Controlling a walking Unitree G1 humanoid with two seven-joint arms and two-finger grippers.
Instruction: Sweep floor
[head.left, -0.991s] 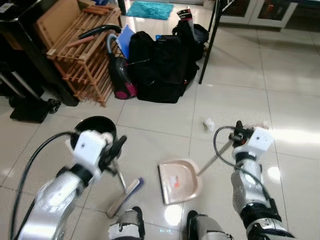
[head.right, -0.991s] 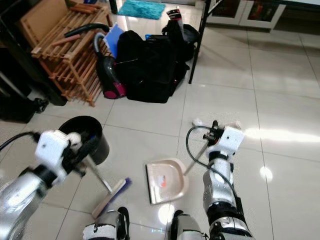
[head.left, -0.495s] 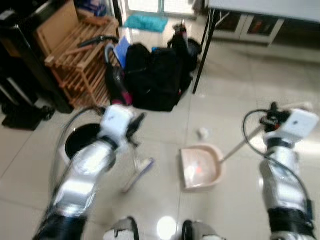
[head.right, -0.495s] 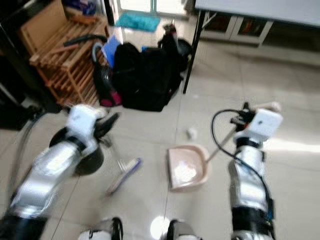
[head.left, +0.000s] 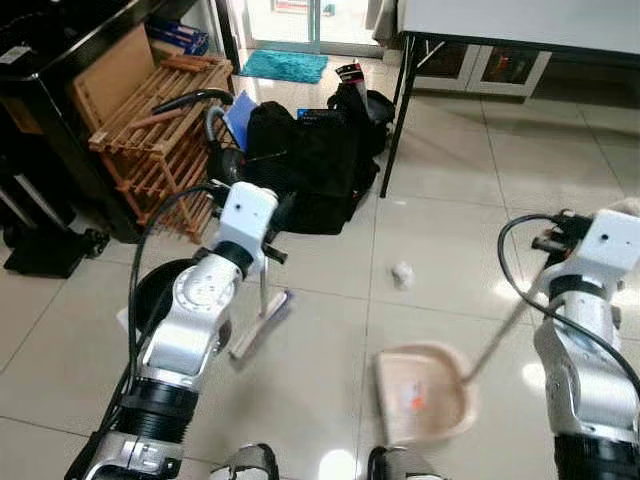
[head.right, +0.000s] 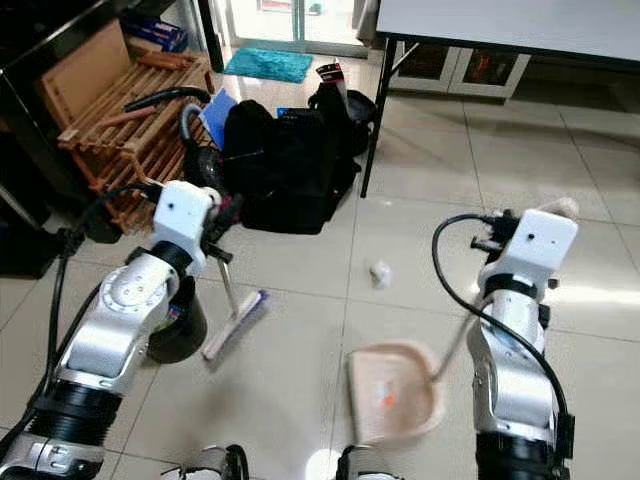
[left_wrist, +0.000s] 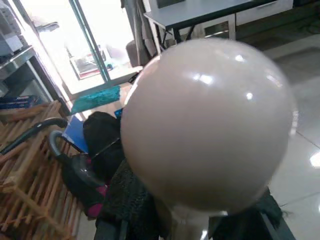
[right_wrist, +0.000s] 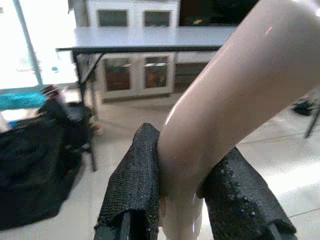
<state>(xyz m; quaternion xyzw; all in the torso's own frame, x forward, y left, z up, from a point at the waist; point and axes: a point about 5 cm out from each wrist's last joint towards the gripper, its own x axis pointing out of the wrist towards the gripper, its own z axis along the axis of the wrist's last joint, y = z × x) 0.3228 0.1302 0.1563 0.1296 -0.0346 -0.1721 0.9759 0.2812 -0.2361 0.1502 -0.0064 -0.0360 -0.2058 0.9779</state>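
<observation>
The left gripper (left_wrist: 190, 227) is pressed around the handle of the broom (head.right: 234, 322), just under its round cream knob, and the broom head rests on the tiles just beside the black bin (head.right: 180, 325). The right gripper (right_wrist: 192, 200) pinches the curved cream top of the dustpan handle, and the dustpan (head.right: 395, 393) lies on the floor in front of the robot's feet with its long handle rising to the right arm. Between the two tools, a little farther from the robot, lies a small white crumpled scrap (head.right: 379, 273) on the tile. To do the sweeping well, I think the broom head should go beyond the scrap and pull it back toward the pan in a short low stroke, while the right arm keeps the front lip of the pan flat on the floor (a raised lip would let the scrap slide under). The pan's open side seems to face left, toward the broom, but I cannot be sure. Counting: one broom, one dustpan, one scrap to collect, one bin, and behind them one pile of black bags (head.left: 315, 165) and one wooden rack (head.left: 150, 135).
</observation>
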